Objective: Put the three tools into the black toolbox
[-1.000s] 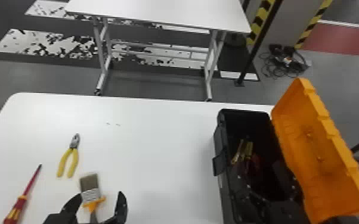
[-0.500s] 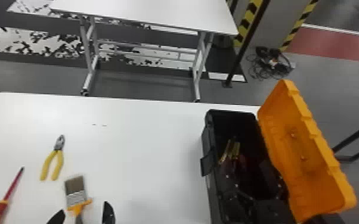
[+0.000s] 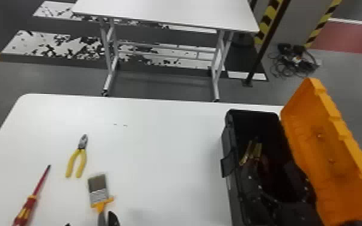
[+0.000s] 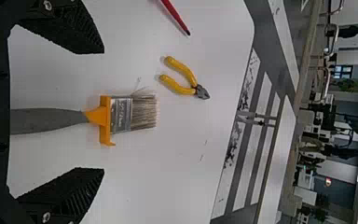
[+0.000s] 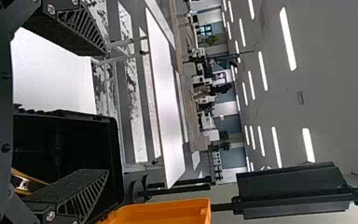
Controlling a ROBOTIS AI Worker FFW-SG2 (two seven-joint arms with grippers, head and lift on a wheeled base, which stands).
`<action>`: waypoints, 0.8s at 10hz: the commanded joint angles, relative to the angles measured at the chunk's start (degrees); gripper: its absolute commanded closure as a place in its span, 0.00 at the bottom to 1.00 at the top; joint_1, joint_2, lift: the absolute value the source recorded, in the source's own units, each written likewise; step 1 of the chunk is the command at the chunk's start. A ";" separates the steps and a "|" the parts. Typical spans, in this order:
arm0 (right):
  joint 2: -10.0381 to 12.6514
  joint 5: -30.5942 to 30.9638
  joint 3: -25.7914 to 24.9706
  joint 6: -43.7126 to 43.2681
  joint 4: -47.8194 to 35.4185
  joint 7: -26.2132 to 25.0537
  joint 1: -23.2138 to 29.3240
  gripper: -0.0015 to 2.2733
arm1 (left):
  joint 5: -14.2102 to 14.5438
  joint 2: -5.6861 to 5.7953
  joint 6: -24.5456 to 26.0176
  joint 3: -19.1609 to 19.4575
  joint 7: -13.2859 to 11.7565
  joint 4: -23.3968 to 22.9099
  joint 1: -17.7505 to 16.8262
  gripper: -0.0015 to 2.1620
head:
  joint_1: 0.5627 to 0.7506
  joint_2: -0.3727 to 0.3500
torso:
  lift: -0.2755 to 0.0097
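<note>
Plain black on the toolbox [image 3: 232, 192], bright orange on its lid [image 3: 335, 147]. Left of the toolbox, yellow on the handles of the pliers [image 3: 81, 151], dark grey on their jaws; grey on the handle of the paintbrush [image 3: 98, 192], orange on its collar, silver on its ferrule, grey-brown on its bristles; red with yellow on the screwdriver [image 3: 32, 199]. Beyond the toolbox, white on the far table [image 3: 171, 12], black and yellow diagonal stripes on the pillar [image 3: 299, 27].

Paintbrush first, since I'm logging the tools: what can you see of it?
The paintbrush has a grey handle, orange collar with short side tabs, silvery metal-looking band and grey-brown bristles, a few splayed. It lies on the white table, bristles pointing away from the robot, nearer it than the pliers. The left gripper's open fingers flank it, neither touching.
</note>
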 commanded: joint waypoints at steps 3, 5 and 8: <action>-0.35 -0.11 0.00 -1.18 -0.09 -0.07 0.29 0.05 | 2.14 -0.11 1.30 0.32 -0.45 -0.10 -0.07 0.07 | 0.70 0.35 | 0.79; -0.53 -0.37 0.00 -1.18 -0.18 0.02 0.29 0.05 | 4.78 -0.37 6.57 1.46 -1.33 -1.25 -0.60 0.07 | 0.70 0.35 | 0.79; -0.79 -0.72 -0.17 -0.82 -0.09 0.02 0.12 0.05 | 6.71 -0.64 17.82 3.83 -1.86 -10.74 1.86 0.07 | 0.70 0.33 | 0.79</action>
